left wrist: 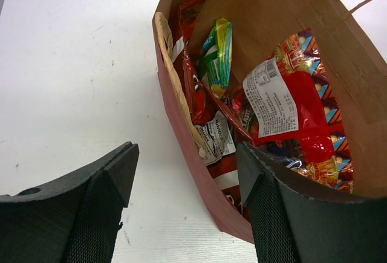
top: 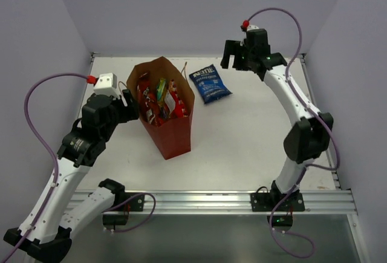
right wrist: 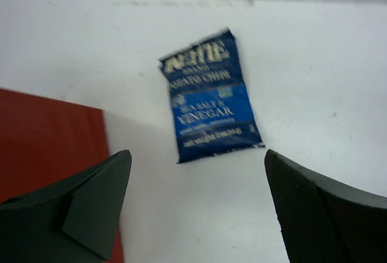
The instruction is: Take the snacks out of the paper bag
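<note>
Left pincer (left wrist: 184, 160): jaws well apart and gripping nothing. One finger is outside the paper bag (left wrist: 272, 9) and the other is on its inner side, so the red side wall runs between them.
Why there: probably placed to pinch that wall and steady the bag, or to reach in. Whether either finger touches the paper cannot be told.
Right pincer (right wrist: 196, 166): wide open, empty, and raised off the counter (top: 254, 130).
Blue packet (right wrist: 208, 97): flat on the counter, below and just ahead of the right pincer, framed between its fingers. It lies clear of the bag's red side, which is beside that pincer's left finger.
Why there: it looks like the one snack already out, set apart from the bag so the mouth stays free.
Bag: it stands upright on the counter, mouth open upwards, brown lining showing.
Inside, ahead of the left pincer: a green-yellow packet (left wrist: 221, 51) stands on edge. A larger red multicolour packet (left wrist: 302, 112) shows its label side. Red-and-silver chip bags (left wrist: 193, 87) are wedged against the near wall.
Hidden: the left pincer's right finger covers the lower packets, and the bag's bottom is out of sight. The packets overlap, so an exact count is unsure.
Blurred: the right wrist view is soft and the small print is unreadable.
Cord handle (left wrist: 366, 0): only a short piece shows, at the far rim.
</note>
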You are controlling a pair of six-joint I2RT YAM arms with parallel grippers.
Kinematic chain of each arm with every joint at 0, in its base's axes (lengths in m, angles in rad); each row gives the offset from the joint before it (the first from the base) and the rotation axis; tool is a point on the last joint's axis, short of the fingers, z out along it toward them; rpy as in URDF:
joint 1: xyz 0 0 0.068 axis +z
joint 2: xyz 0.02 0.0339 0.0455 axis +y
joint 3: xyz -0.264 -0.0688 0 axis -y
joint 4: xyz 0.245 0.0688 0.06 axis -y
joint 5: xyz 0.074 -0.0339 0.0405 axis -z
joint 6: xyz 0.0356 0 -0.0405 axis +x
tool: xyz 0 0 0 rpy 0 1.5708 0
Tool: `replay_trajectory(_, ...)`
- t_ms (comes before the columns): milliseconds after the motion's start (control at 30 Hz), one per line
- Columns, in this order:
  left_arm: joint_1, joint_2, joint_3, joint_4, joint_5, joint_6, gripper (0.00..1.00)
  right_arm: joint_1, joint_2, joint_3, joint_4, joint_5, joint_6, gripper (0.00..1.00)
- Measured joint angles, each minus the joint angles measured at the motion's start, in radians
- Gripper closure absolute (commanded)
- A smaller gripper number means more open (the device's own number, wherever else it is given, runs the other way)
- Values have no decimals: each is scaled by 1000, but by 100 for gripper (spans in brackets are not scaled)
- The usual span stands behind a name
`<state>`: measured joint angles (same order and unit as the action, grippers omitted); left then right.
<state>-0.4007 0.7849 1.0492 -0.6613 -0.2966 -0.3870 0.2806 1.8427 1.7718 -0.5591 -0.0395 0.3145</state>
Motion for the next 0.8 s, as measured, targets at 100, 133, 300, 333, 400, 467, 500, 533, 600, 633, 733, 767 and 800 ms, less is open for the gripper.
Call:
replay_trajectory(100,0,3,0,0,-7,-8,28,124,-172,56,-12,45,-72,6)
replay_trajectory(133,0,2,0,0,-10,-14,28,179,-216,89,-12,51,-93,7)
replay_trajectory(300,0,1,0,0,-15,-22,27,426,-319,210,-9,51,-162,7)
replay_trajectory(333,0,1,0,-1,-16,-22,27,458,-323,218,-10,53,-171,8)
replay_trajectory(400,0,-3,0,-3,-19,-22,27,522,-309,227,-17,58,-182,8)
replay_trajectory(467,0,-10,0,-6,-20,-23,27,566,-266,235,-29,66,-188,8)
replay_trajectory(500,0,-14,0,-10,-21,-23,27,585,-235,245,-42,72,-190,9)
replay_trajectory(533,0,-20,0,-13,-22,-23,27,598,-204,260,-60,75,-192,9)
replay_trajectory(600,0,-31,0,-17,-22,-23,27,624,-121,295,-97,77,-195,9)
replay_trajectory(633,0,-36,0,-18,-22,-23,27,634,-77,320,-123,78,-196,9)
replay_trajectory(733,0,-50,0,-21,-22,-24,27,650,35,369,-179,80,-195,9)
replay_trajectory(767,0,-55,0,-22,-22,-24,27,652,61,378,-194,81,-195,9)
replay_trajectory(800,0,-58,0,-23,-22,-25,27,653,86,383,-209,84,-191,9)
